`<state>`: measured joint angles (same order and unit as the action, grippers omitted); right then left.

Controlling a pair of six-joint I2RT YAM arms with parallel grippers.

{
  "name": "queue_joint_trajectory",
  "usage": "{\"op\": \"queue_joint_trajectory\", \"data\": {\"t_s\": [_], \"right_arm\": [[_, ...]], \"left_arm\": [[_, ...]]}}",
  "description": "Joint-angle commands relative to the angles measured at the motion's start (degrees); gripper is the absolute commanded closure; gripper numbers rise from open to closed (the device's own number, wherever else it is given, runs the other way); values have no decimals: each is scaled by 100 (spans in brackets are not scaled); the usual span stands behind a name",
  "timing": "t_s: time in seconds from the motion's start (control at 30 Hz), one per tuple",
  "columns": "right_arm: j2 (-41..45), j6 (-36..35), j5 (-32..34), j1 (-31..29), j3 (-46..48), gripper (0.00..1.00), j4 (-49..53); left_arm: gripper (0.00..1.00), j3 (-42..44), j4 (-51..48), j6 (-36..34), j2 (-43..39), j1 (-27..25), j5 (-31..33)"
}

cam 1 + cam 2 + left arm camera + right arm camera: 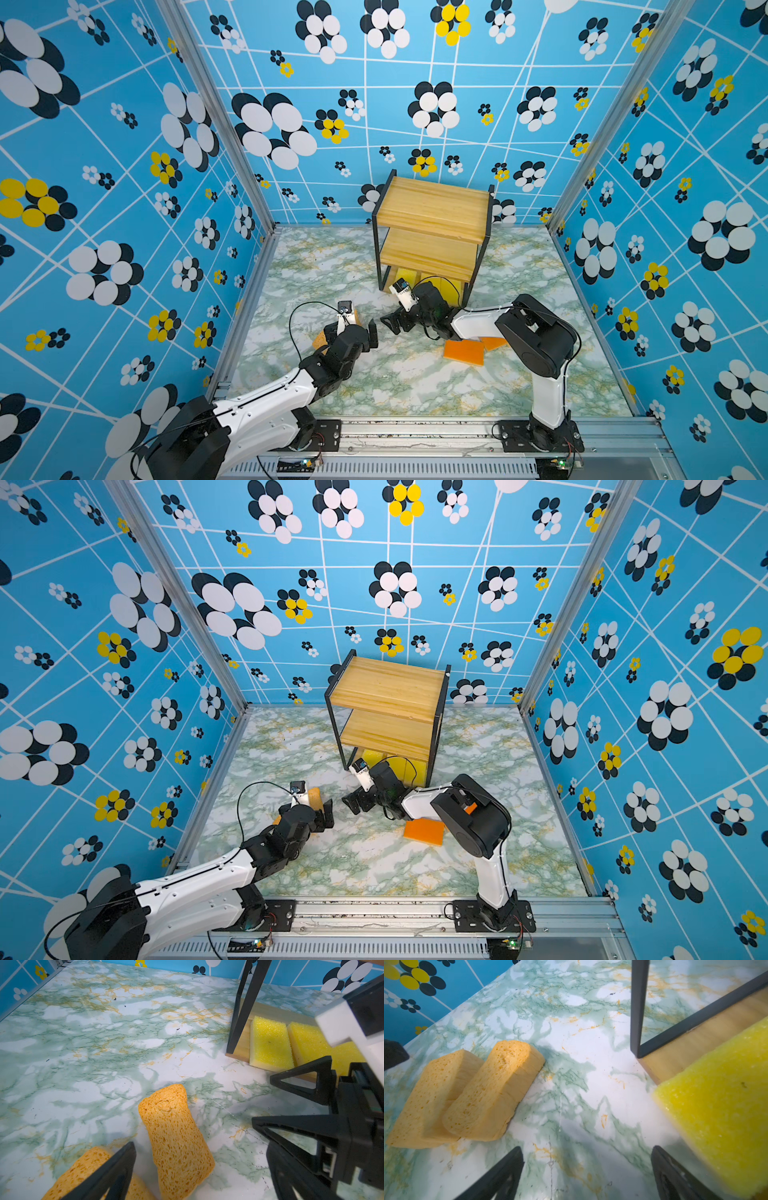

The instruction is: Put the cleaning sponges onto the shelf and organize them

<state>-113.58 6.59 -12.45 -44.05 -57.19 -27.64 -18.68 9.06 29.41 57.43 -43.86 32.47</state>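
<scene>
Shelf [432, 208]: yellow sponges [270, 1043] on bottom board [244, 1047].
Table [374, 390]: tan sponges [492, 1093], orange sponges [464, 352] loose.
Left gripper [200, 1147]: released, over tan sponges.
Right gripper [585, 1151]: released, empty, at shelf front.

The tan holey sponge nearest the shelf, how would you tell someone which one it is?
Find the wooden shelf at the back of the marble table. Front-left of it, by the open left gripper, lie two thick, holey sponges. Yours is the tan sponge closer to the shelf than its twin.

High stereo overview, close wrist views
</scene>
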Motion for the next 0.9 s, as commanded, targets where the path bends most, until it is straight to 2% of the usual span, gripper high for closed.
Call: {"op": "queue_joint_trajectory", "data": {"t_s": [0.0, 0.4, 0.67, 0.87], "right_arm": [[-119, -44, 106, 32, -175, 2, -166], [-373, 1, 642, 72, -341, 2, -373], [-499, 0, 673, 91, -482, 2, -391], [-190, -156, 291, 90, -397, 1, -128]], "left_arm": [[1, 40, -6, 27, 57, 48, -10], [1, -31, -36, -31, 84, 56, -64], [1, -99, -40, -76, 167, 92, -100], [1, -217, -228, 37, 230, 106, -114]]}}
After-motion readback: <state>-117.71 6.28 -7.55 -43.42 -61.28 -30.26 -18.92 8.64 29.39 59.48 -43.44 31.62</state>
